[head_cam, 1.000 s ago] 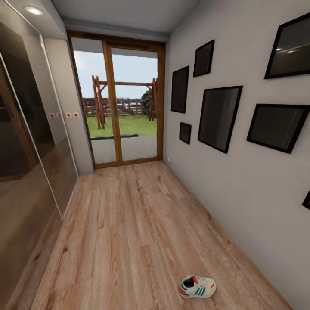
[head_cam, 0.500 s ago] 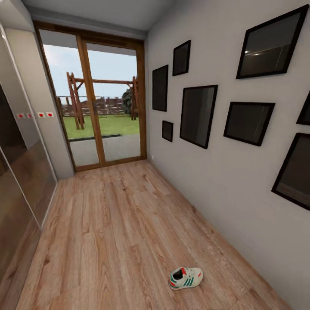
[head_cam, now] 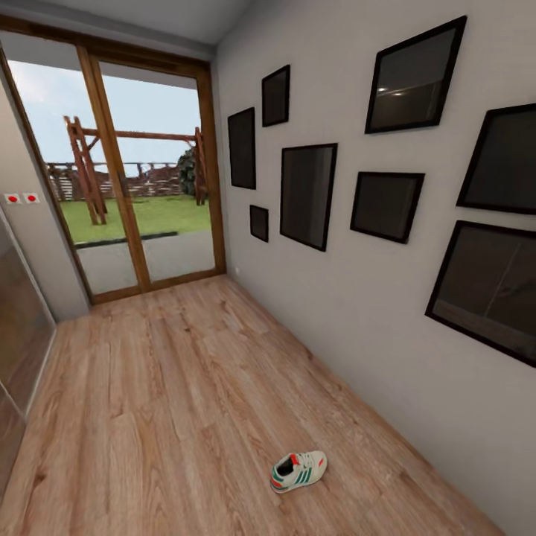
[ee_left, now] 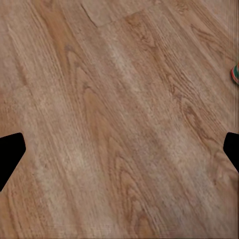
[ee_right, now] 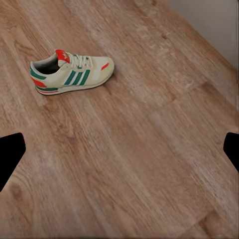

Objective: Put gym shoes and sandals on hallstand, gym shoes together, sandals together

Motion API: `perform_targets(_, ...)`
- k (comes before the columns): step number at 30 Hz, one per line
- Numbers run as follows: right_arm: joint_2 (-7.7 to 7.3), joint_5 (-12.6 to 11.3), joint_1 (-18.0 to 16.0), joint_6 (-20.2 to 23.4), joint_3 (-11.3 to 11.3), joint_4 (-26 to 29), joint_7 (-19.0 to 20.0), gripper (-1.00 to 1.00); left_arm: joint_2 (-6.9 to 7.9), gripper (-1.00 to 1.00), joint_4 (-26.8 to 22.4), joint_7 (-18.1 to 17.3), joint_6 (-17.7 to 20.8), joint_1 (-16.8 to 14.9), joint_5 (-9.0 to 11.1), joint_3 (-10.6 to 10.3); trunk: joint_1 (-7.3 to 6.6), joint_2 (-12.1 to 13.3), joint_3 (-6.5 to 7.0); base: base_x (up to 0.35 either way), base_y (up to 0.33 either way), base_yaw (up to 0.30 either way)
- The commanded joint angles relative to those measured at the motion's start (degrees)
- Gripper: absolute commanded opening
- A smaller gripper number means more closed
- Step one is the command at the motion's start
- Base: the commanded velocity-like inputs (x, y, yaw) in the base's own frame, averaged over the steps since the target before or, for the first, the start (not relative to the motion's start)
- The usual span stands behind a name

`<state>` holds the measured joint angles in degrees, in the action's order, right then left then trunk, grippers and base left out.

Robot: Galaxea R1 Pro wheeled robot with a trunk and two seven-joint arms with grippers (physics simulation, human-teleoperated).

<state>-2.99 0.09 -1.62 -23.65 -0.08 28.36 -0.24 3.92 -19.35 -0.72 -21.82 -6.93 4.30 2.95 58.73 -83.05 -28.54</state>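
— Where is the shoe?

— One gym shoe [head_cam: 298, 471] lies upright on its sole on the corridor floor [head_cam: 171, 402], near the robot and a little right of centre, close to the right-hand wall [head_cam: 350, 298] but not touching it. In the right wrist view the same gym shoe [ee_right: 71, 72] sits alone on the planks, white with green stripes and red at the heel, its toe towards the wall. The left wrist view catches a sliver of red and green at its edge; I take it for the shoe but cannot be sure.

— And the grippers?

— In each wrist view two dark finger tips [ee_right: 10, 157] sit at opposite edges, wide apart with bare floor between, so both grippers, right [ee_right: 119, 152] and left [ee_left: 119, 154], are spread and hold nothing.

— What else is around?

— Black picture frames [head_cam: 307, 195] hang across the right wall, and a wood-framed glass door [head_cam: 126, 179] closes the far end, with grass and a fence behind it.
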Motion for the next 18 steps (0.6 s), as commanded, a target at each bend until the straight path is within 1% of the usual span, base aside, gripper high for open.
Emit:
perform_targets(1, 0.0, 0.01, -0.05, -0.18, -0.01, -0.05, -0.02, 1.0, 0.01, 1.0, 0.04, -0.08, -0.16, -0.02, 0.44, -0.05, 0.0, -0.03, -0.11, 0.0, 0.0, -0.267)
perform_targets(18, 0.0, 0.0, -0.05, -0.22, -0.09, -0.05, -0.04, 1.0, -0.11, 1.0, 0.11, -0.08, -0.15, -0.02, 0.28, -0.14, 0.0, -0.03, -0.88, 0.0, 0.0, -0.268)
